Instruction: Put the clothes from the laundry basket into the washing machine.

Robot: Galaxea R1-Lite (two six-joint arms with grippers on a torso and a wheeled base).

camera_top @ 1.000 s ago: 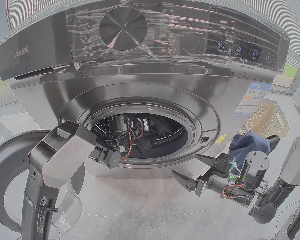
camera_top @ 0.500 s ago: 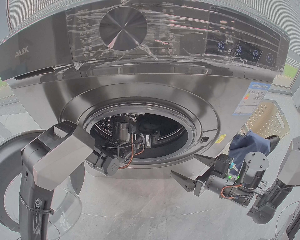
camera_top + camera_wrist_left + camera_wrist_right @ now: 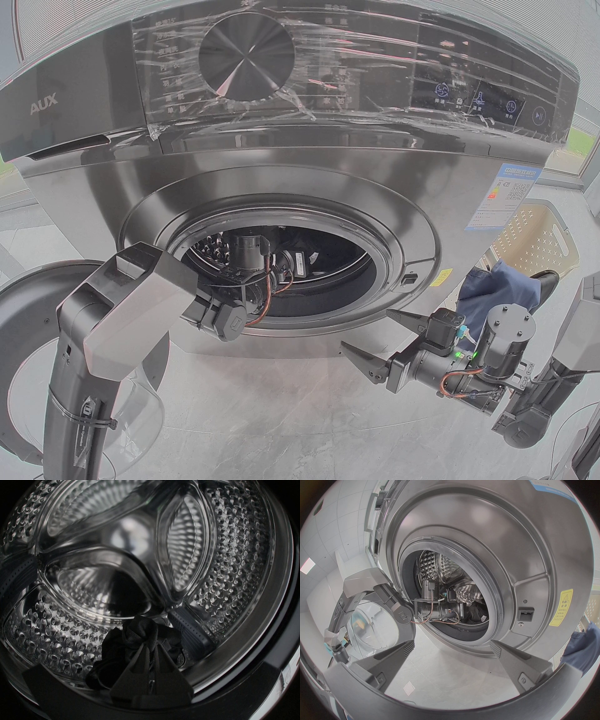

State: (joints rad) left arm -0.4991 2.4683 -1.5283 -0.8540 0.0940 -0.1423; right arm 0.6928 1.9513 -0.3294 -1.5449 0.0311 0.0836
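The washing machine (image 3: 300,181) stands with its round opening (image 3: 281,269) uncovered. My left gripper (image 3: 150,651) is inside the steel drum (image 3: 218,558), low near the front rim. Its fingers are shut on a bunched black garment (image 3: 137,633) that rests on the drum floor. In front of the machine, low and to the right of the opening, my right gripper (image 3: 365,329) hangs open over the floor, holding nothing. Right of the machine a cream laundry basket (image 3: 537,240) holds a blue garment (image 3: 497,290).
The glass washer door (image 3: 25,325) is swung open at the left, beside my left arm. A grey tiled floor (image 3: 281,412) lies free in front of the machine. The door latch (image 3: 525,615) and a yellow sticker (image 3: 561,607) sit right of the opening.
The black garment that hung over the opening's lower rim a second ago is now fully inside the drum. My left arm drew back a little, then pushed in again. The right gripper barely moved.
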